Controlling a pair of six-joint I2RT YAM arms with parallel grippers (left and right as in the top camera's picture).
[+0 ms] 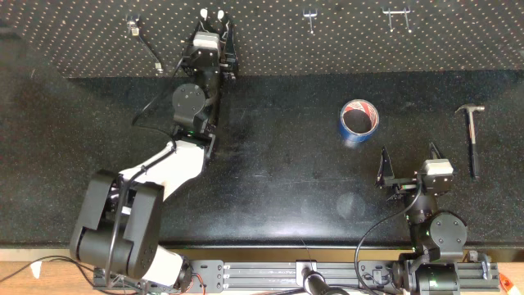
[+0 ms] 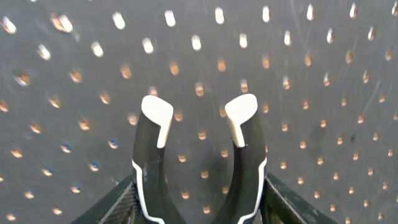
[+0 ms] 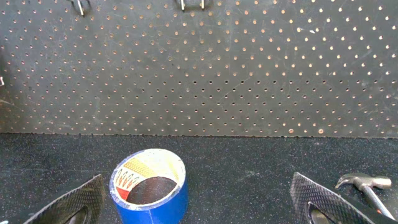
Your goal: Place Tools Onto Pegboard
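The left gripper (image 2: 199, 118) sits right up against the pegboard (image 1: 344, 41), its fingers holding a tool with white-tipped black handles. The right gripper (image 1: 408, 156) hovers well out from the pegboard over the black mat (image 1: 270, 172), its jaws spread and empty.

The tools are not yet hung. The blue tape roll (image 1: 359, 121) sits flat on the mat a short way out from the pegboard's foot, opening upward. The hammer (image 1: 471, 138) lies off the pegboard's right end, head toward the pegboard. Two bare hooks (image 1: 309, 18) (image 1: 397, 16) wait on the pegboard's right half, and a thin dark item (image 1: 151, 51), too small to identify, hangs on its left part.

The likeliest trouble sits with the left gripper: this close to the pegboard, any push forward would jam the held tool against the face or snag a handle tip in a hole, and a careless sideways sweep could knock the hanging item loose. If that arm crossed toward the pegboard's right half with its tool, it would probably meet the right arm. The tape's wall looks smooth, so a pinch could slip, and a roll brought in off-centre would strike the hook and drop. The hammer looks head-heavy; held by its handle it may swing in the jaws and miss the prongs
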